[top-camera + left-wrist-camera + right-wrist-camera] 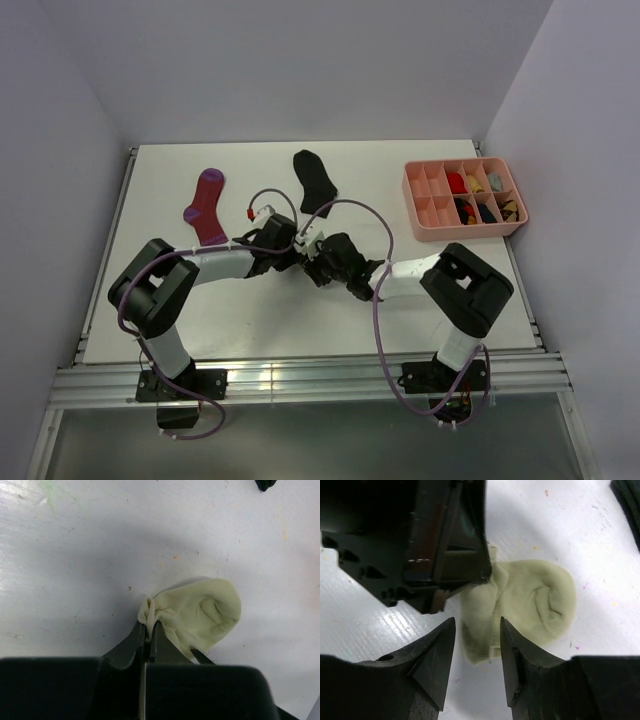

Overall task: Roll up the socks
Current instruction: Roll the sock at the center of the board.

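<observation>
Currently both arms are leaning in from the near edge and meeting over the middle of the white tabletop [250, 320]. The left arm [215, 265] is holding its elbow out at 9 o'clock and pointing its forearm toward 3 o'clock. The right arm [415, 272] is mirroring it, pointing toward 9 o'clock, so the two wrists are sitting just beside each other.

The left fingers [131, 650] are clenching the gathered cuff of the cream sock [200, 615]. The sock is lying bunched on the tabletop, its rounded end pointing to 3 o'clock in the left wrist view. The right fingers [436, 657] are standing apart and straddling the sock's loose edge, with the fabric lying between them unpinched. In the right wrist view the left fingers are crowding in from 10 o'clock, right against the sock. In the top view the two wrists are hiding the sock.

The black ankle sock [316, 180] is lying flat near the wrists at 12 o'clock, and the magenta sock [206, 208] is lying at 10 o'clock. The pink compartment tray [465, 229], holding small colored bundles, is sitting well apart at 2 o'clock. Purple cables [378, 300] are looping over both forearms.
</observation>
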`<state>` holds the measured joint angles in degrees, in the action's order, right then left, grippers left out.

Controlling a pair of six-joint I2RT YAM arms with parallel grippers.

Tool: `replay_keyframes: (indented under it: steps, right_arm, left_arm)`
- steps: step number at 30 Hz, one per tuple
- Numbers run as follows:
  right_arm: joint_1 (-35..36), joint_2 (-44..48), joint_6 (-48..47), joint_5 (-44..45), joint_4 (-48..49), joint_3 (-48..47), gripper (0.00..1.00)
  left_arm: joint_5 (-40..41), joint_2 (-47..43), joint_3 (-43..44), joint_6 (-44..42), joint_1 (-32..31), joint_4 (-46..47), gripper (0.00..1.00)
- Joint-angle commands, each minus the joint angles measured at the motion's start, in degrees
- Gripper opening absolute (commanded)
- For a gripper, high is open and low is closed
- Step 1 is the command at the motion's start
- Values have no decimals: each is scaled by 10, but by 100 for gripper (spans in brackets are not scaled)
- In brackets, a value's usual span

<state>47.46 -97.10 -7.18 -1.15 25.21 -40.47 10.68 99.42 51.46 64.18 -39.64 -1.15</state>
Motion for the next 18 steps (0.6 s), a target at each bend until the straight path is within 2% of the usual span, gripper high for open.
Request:
replay_keyframes:
  steps: [1, 12, 18]
  right_arm:
    - [16, 16, -25, -31, 39, 6, 48]
    - [16, 51, 23, 11, 109, 61, 45]
    - [14, 58, 1, 4, 102, 57, 46]
  left_arm:
    - [-23, 15, 3, -2, 0, 5, 0]
    - [-38, 15, -17, 5, 10, 28, 0]
    - [-40, 13, -10, -1, 11, 19, 0]
